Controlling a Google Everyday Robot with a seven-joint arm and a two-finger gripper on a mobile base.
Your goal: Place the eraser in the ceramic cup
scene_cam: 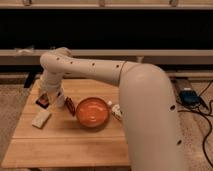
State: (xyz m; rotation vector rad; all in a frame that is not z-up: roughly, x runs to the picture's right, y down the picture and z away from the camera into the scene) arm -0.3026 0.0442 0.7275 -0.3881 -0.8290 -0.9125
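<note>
A small, flat, rectangular eraser (42, 100), black and reddish, lies by the left edge of a pale wooden table (75, 145), toward the far left corner. The smooth white arm's gripper (55, 96) hangs just to the right of it; it is shut, but whether it is holding anything thin cannot be told. A plain beige block (41, 118) lies nearer the front. A round, glossy orange bowl (92, 112) sits mid-table, with a small white carton (116, 110) at its right rim.
</note>
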